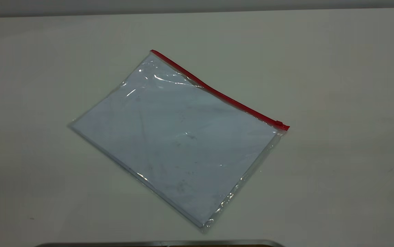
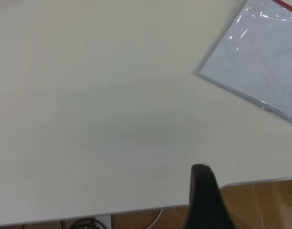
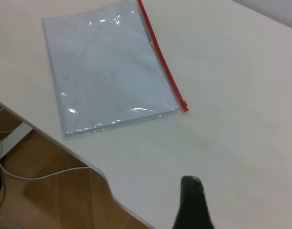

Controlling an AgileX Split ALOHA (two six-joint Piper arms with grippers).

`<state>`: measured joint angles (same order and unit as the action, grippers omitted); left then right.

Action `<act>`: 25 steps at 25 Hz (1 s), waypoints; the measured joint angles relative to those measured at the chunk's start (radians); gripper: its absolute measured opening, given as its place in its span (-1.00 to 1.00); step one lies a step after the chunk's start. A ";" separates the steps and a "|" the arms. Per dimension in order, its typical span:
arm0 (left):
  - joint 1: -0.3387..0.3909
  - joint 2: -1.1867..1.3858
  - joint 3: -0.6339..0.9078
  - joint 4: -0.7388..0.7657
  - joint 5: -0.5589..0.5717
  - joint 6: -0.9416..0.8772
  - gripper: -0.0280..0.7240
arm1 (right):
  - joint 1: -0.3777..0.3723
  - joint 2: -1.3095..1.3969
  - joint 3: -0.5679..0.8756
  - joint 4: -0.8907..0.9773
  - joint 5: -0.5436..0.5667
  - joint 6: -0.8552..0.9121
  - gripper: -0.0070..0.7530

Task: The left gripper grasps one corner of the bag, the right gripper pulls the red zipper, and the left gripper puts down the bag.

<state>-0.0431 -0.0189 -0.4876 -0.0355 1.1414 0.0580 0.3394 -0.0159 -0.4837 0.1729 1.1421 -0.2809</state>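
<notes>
The bag (image 1: 180, 137) lies flat on the white table, turned at an angle, with pale bluish sheets inside. The red zipper (image 1: 217, 91) runs along its far long edge, and the slider tab (image 1: 278, 123) sits at the right end. Neither gripper shows in the exterior view. The left gripper (image 2: 201, 168) shows as one dark wedge over the table's near edge, far from the bag (image 2: 265, 57). The right gripper (image 3: 191, 180) shows as one dark wedge above bare table, well away from the bag (image 3: 107, 71) and its zipper (image 3: 162, 62). Both hold nothing.
The table edge (image 3: 88, 164) curves close to the bag's corner in the right wrist view, with wooden floor and white cables (image 3: 22, 174) below. A dark metal rim (image 1: 159, 243) runs along the bottom of the exterior view.
</notes>
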 joint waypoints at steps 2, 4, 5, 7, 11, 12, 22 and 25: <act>0.000 0.000 0.000 0.000 0.000 0.000 0.50 | -0.007 0.000 0.000 0.000 0.000 0.000 0.56; 0.000 0.000 0.000 0.000 0.000 0.000 0.50 | -0.062 0.000 0.000 0.000 0.000 0.000 0.56; 0.000 0.000 0.000 0.000 0.000 0.000 0.50 | -0.099 0.000 0.000 0.000 0.000 0.000 0.56; 0.000 0.000 0.000 0.000 0.000 0.000 0.50 | -0.203 0.000 0.000 0.000 0.000 0.000 0.56; 0.000 0.000 0.000 0.000 0.000 0.000 0.50 | -0.351 0.000 0.000 0.000 0.000 0.000 0.56; 0.000 0.000 0.000 0.000 0.000 0.000 0.50 | -0.369 0.000 0.000 0.000 0.000 0.000 0.56; 0.000 0.000 0.000 0.000 0.000 0.000 0.50 | -0.382 0.000 0.001 -0.147 -0.006 0.191 0.56; 0.000 0.000 0.000 0.000 0.000 0.000 0.50 | -0.382 0.000 0.001 -0.166 -0.007 0.201 0.56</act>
<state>-0.0431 -0.0189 -0.4876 -0.0355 1.1414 0.0580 -0.0429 -0.0159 -0.4828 0.0064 1.1351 -0.0799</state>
